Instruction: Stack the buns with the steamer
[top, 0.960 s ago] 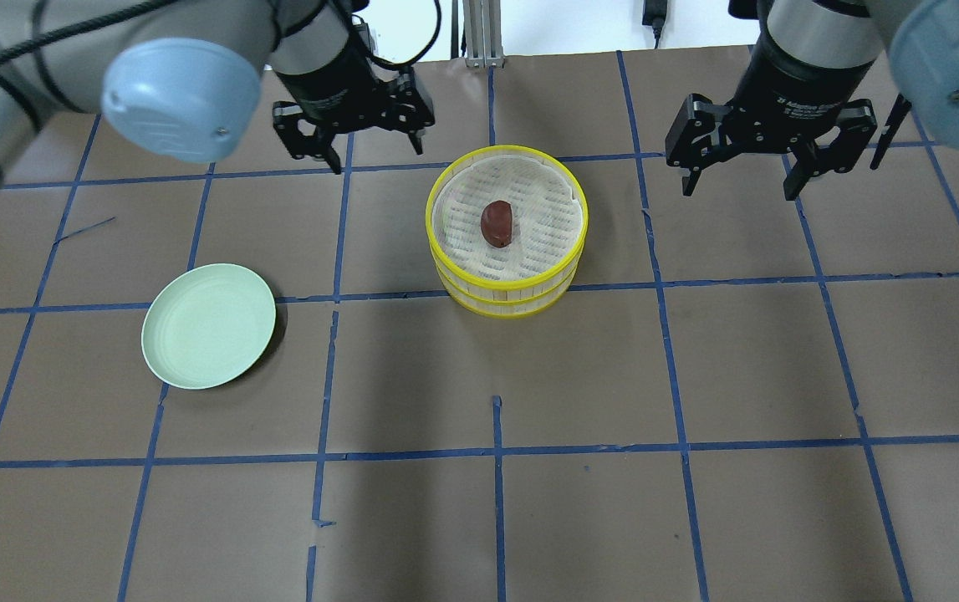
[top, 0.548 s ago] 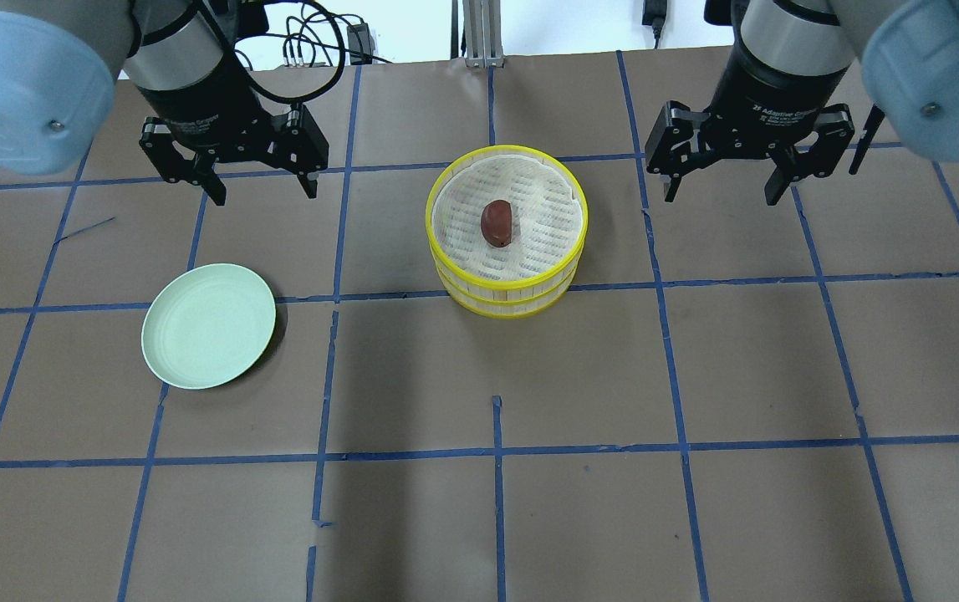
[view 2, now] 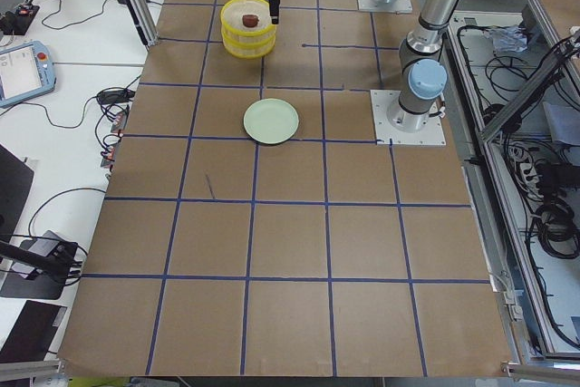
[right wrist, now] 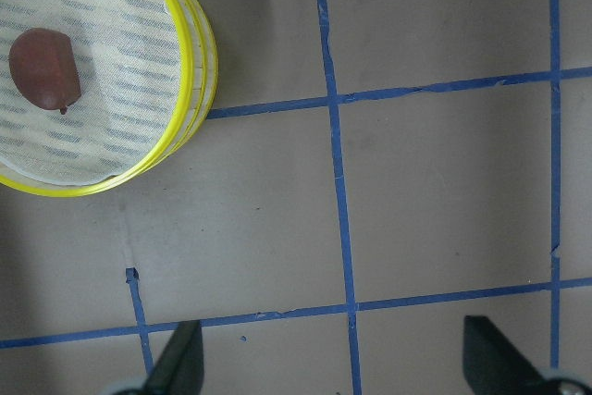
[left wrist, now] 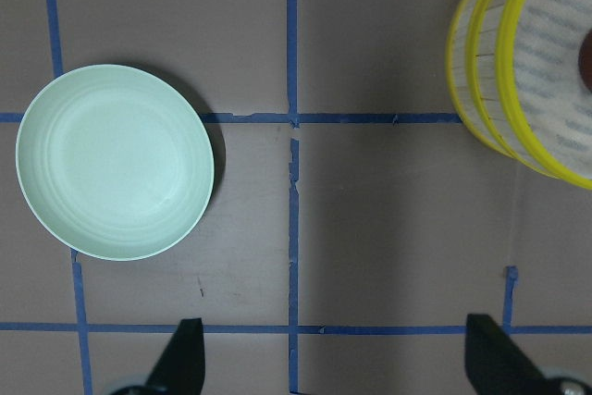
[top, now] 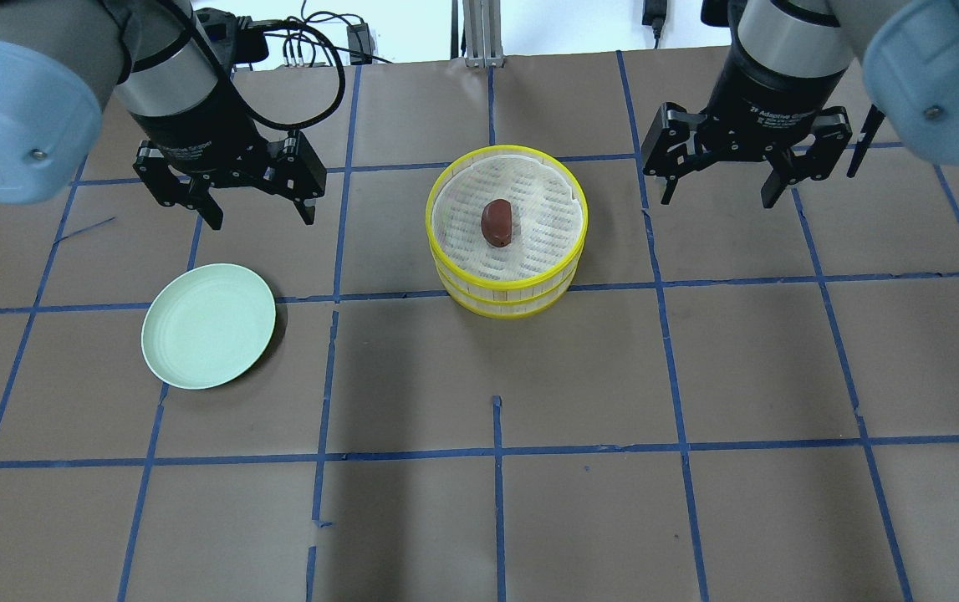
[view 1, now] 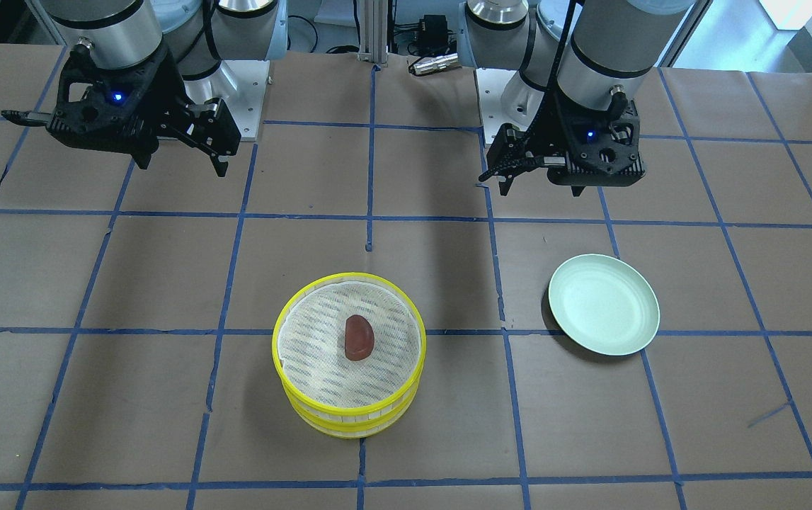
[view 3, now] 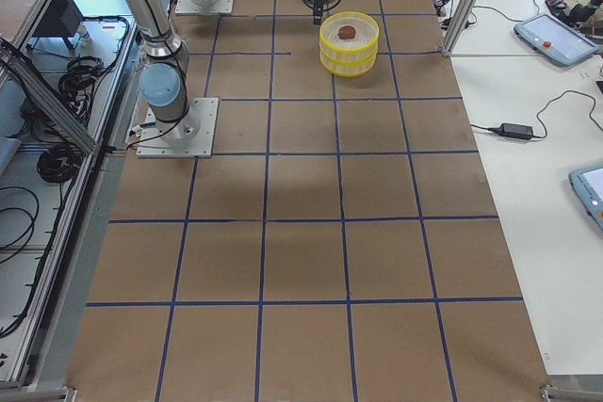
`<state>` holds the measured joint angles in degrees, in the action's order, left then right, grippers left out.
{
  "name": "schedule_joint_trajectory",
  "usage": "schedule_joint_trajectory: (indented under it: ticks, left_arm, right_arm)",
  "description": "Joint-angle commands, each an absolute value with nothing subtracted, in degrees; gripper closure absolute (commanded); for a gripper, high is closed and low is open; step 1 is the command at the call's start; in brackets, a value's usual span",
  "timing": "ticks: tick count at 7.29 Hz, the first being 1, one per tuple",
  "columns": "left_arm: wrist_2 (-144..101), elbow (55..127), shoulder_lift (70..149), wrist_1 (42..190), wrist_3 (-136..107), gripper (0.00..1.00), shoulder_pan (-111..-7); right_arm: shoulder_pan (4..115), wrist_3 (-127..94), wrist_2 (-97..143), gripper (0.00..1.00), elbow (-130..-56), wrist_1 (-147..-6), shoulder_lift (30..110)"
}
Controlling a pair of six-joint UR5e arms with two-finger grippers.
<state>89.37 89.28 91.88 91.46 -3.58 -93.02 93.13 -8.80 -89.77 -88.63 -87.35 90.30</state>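
Two yellow-rimmed steamer trays [top: 479, 297] stand stacked at mid-table. A reddish-brown bun [top: 497, 222] lies on the top tray's white liner; it also shows in the front view [view 1: 358, 338] and the right wrist view [right wrist: 44, 67]. The white bun is hidden. My left gripper [top: 262, 219] is open and empty, above the table between the steamer and the pale green plate [top: 208, 326], to the steamer's left. My right gripper [top: 717, 201] is open and empty, to the steamer's right. Neither touches the steamer.
The plate [view 1: 604, 304] is empty and lies on the brown, blue-taped table left of the steamer [view 1: 349, 418]. The left wrist view shows the plate [left wrist: 114, 162] and the steamer's edge [left wrist: 499, 90]. Cables and robot bases sit at the table's far edge.
My left gripper has swung from just behind the steamer's left side out to the left, towards the plate. My right gripper has shifted slightly left, towards the steamer. Bun and trays have not moved.
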Motion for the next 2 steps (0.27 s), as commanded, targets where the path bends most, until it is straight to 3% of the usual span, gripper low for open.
schedule_joint_trajectory:
  ticks: [1,2]
  left_arm:
    - [88.9,88.9,91.6,92.3,-3.6,0.01,-93.1]
    - [88.3,88.8,91.6,92.3,-3.6,0.01,-93.2]
  right_arm:
    - [93.5,-8.8,-89.6,0.00,-88.6,-87.3,90.4]
    - [93.9,-8.8,-89.7,0.00,-88.6,-87.7,90.1]
